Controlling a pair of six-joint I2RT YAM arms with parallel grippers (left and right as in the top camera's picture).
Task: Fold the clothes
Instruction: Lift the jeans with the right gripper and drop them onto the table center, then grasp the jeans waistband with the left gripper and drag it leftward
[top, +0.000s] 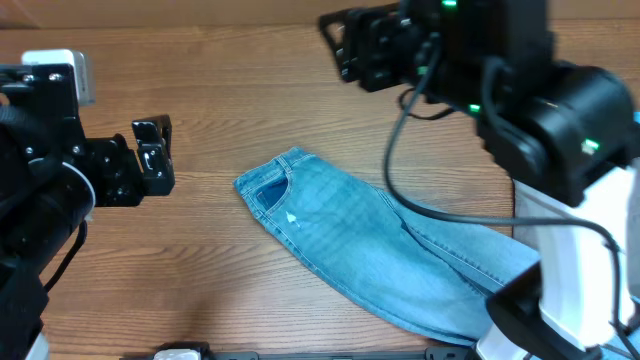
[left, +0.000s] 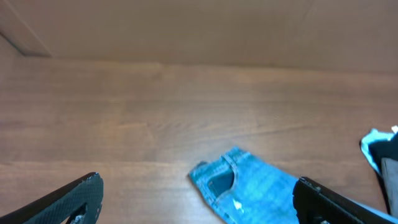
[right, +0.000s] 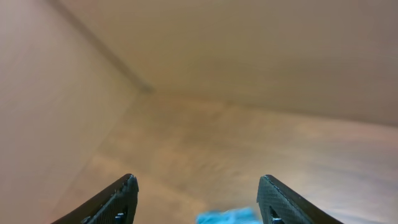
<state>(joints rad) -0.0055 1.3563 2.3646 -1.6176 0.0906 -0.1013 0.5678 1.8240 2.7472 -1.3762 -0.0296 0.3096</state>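
The light blue jeans (top: 370, 245) lie flat on the wooden table, waistband toward the upper left, legs running to the lower right under my right arm. My left gripper (top: 155, 155) is open and empty, hovering to the left of the waistband. In the left wrist view the jeans' waist end (left: 249, 186) shows between and beyond the open fingers (left: 199, 190). My right gripper (top: 340, 45) is open and empty, raised above the far side of the table. In the right wrist view only a blurred sliver of the jeans (right: 227, 218) shows below the open fingers (right: 198, 186).
The right arm's white link passes above the leg end of the jeans, and a black cable (top: 440, 215) hangs over them. A black and pale turquoise shape (left: 379, 149) sits at the right edge of the left wrist view. Bare wood table (top: 250, 90) surrounds the waistband.
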